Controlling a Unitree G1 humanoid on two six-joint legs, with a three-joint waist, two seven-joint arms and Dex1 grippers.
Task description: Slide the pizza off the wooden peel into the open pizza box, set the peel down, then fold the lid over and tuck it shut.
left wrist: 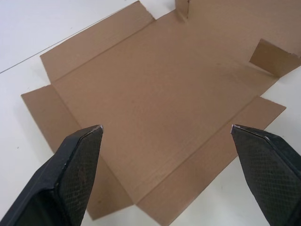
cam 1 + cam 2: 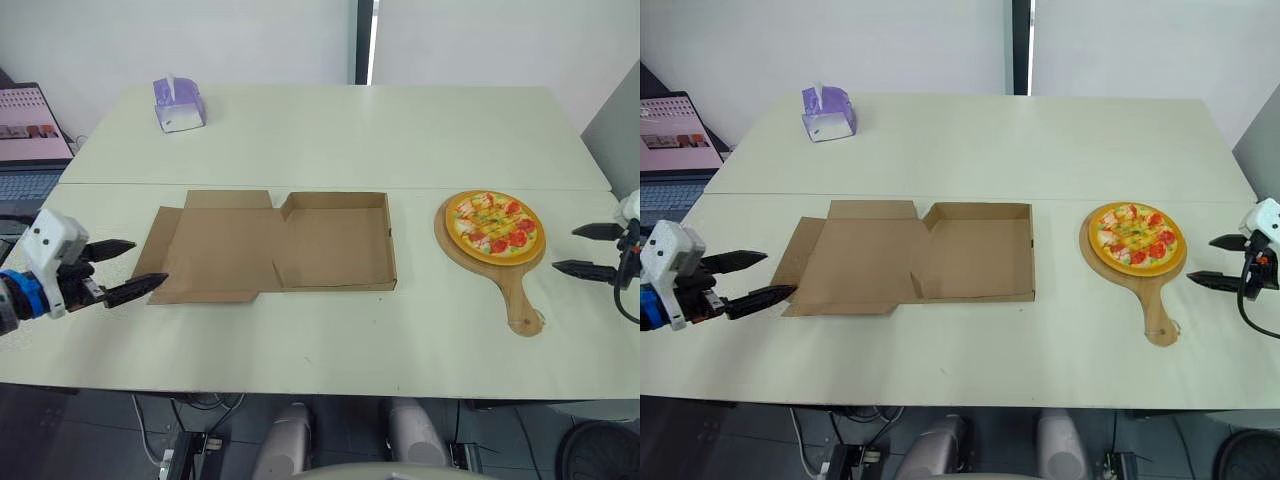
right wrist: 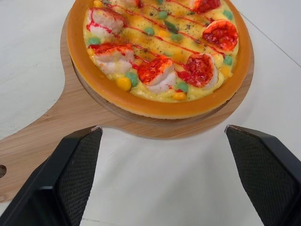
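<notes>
In the head view, the pizza lies on the round part of the wooden peel at the right of the frame. The peel's handle points toward the lower edge. The open pizza box is in the centre of the table, well apart from the peel. Its tray with low walls is on the right half, and the lid is spread flat on the left half. The right gripper hovers at the right edge, just beside the peel, with its jaws spread and holding nothing. The left gripper is at the lower left, near the lid's outer flap, also spread and empty. A purple tissue box stands at the upper left, and a laptop is at the left edge.

In the left wrist view, the two black fingers stand wide apart over the flat lid panel and do not touch it.

In the right wrist view, the fingers are wide apart above the bare table, facing the rim of the peel under the pizza.

I judge that the first step is not yet begun. To do it well, the right gripper should go to the handle, not the round rim, and close firmly there. It should keep the peel level while carrying it over the tray and tilt it only above the tray. The left gripper should stay off the lid, otherwise the box may shift.
</notes>
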